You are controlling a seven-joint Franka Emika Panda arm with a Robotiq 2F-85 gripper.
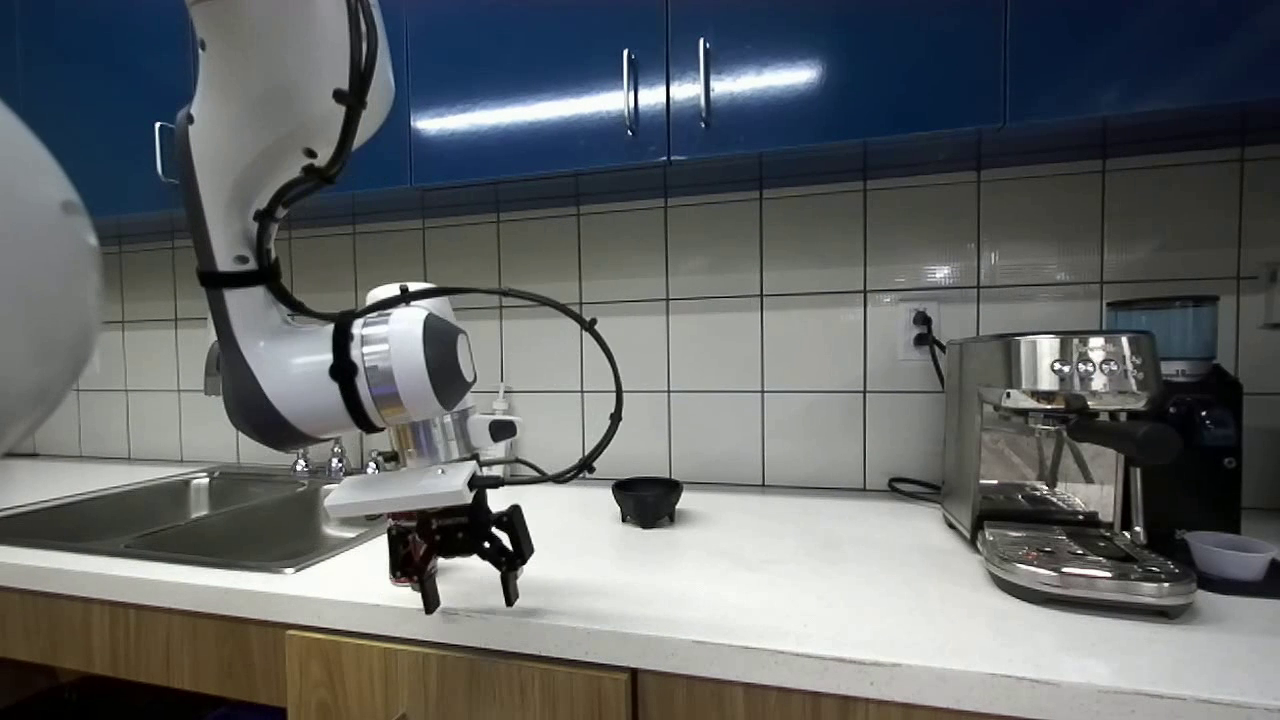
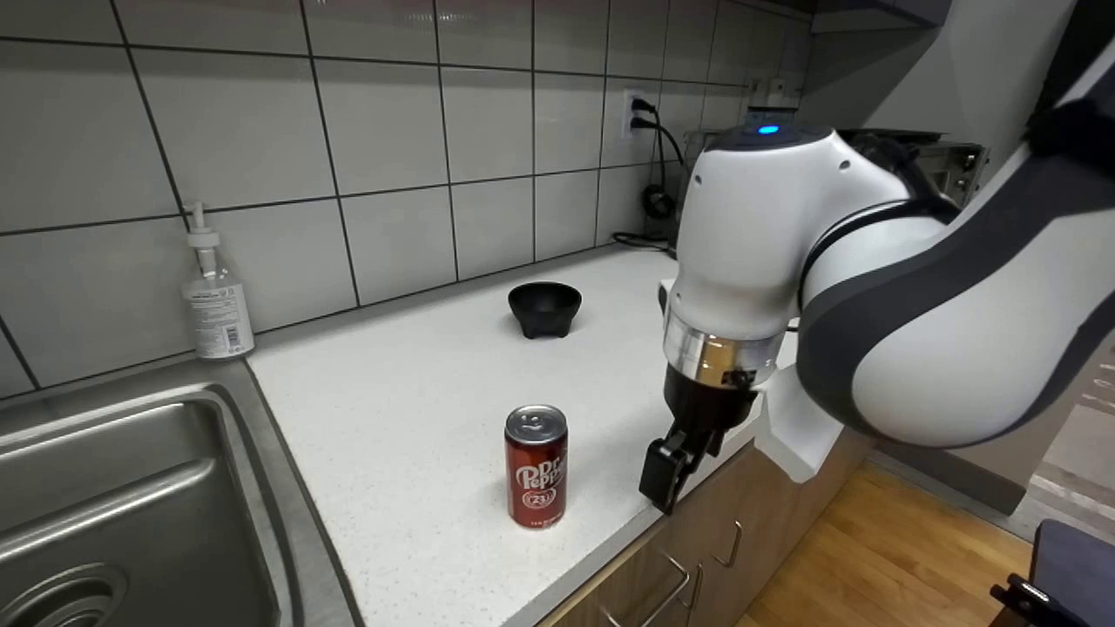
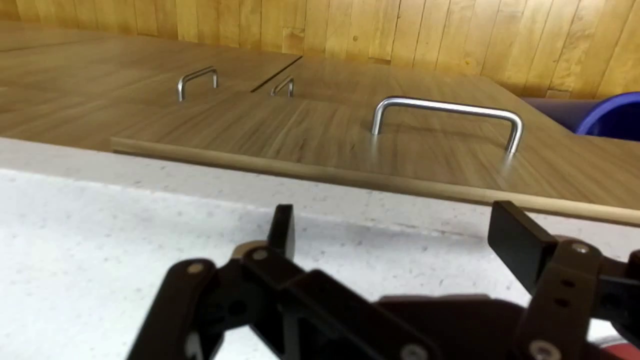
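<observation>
My gripper (image 3: 392, 225) stands open over the front edge of the white counter, its two fingers wide apart with nothing between them. In an exterior view the gripper (image 1: 470, 598) points downward. The nearest object is a red Dr Pepper can (image 2: 537, 475), upright on the counter and apart from the gripper. From another side the can (image 1: 397, 572) is mostly hidden behind the gripper. Only a sliver of the can (image 3: 622, 351) shows at the bottom right corner of the wrist view. A black footed bowl (image 2: 545, 306) sits farther back toward the tiled wall.
A steel sink (image 2: 235, 453) is set into the counter, with a pump bottle (image 2: 218, 305) behind it. At the counter's far end stand an espresso machine (image 1: 1060, 470) and a grinder (image 1: 1195, 450). Drawer handles (image 3: 447, 106) stick out below the counter edge.
</observation>
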